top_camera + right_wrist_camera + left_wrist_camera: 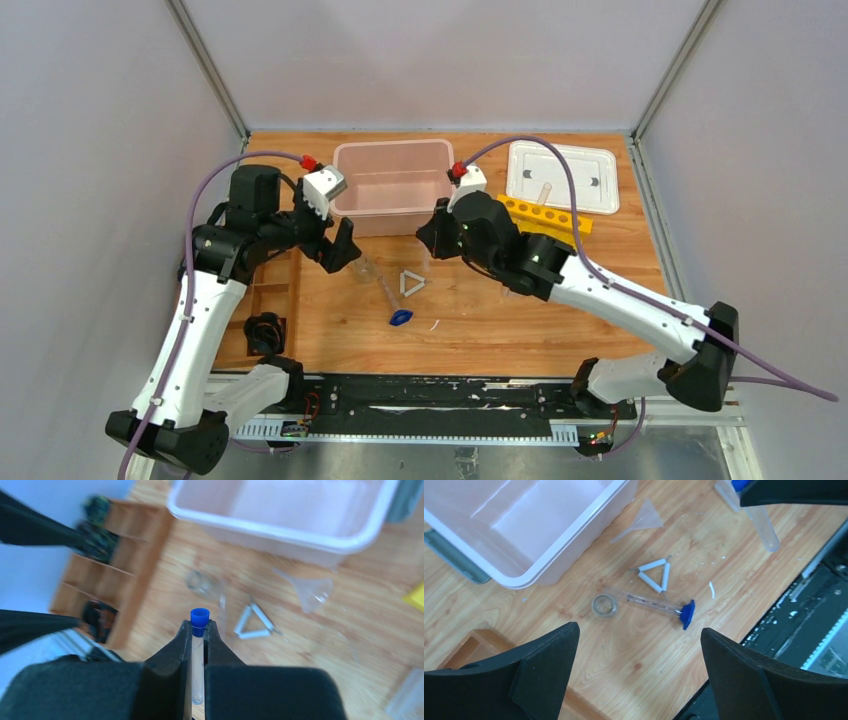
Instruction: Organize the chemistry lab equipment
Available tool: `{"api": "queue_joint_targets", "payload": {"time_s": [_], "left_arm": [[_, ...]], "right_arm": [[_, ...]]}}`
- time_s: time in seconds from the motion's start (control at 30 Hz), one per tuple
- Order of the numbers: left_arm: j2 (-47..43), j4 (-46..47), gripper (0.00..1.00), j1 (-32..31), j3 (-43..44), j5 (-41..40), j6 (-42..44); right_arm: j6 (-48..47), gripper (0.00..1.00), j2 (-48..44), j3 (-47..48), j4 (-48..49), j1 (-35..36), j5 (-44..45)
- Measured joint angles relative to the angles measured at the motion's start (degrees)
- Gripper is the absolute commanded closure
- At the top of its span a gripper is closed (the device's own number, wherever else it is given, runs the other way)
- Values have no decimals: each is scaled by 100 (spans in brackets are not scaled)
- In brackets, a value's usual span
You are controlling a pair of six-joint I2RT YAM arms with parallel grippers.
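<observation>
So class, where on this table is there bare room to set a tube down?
Free: the wood between the blue clip, the wooden tray and the black rail. Crowded: in front of the pink bin, where beaker, funnel, rod and triangle lie close.

Robot lab cell: grey walls (90,150), aluminium posts (205,65), wooden table (480,330), clear funnel (646,519).

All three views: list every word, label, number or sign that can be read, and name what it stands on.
None: no readable text in any view.
On the blue-capped tube in the right tool: no print shows.
On the pink bin, white lid, yellow rack: no lettering visible.
On the clear rod by the blue clip: dark specks, too small to read.
</observation>
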Motion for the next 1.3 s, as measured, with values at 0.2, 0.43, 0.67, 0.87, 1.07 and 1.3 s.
{"api": "queue_joint_targets", "payload": {"time_s": [0.2,0.43,0.67,0.87,1.07,1.3], "left_arm": [[0,310,18,0,-70,772,-822],[-39,1231,20,0,-378,1637,-1950],[-138,1700,42,0,-673,2142,-2417],[-68,1759,72,0,-787,2376,-2570],[-57,1832,100,15,-820,2503,-2616],[-120,1681,100,4,-850,2518,-2103]], "right_arm": [[9,100,-293,-24,1438,540,343],[170,100,201,2,2267,809,407],[240,100,271,31,2660,916,459],[299,100,271,33,2852,927,555],[291,78,267,31,2859,944,728],[527,52,525,981,1609,625,289]]}}
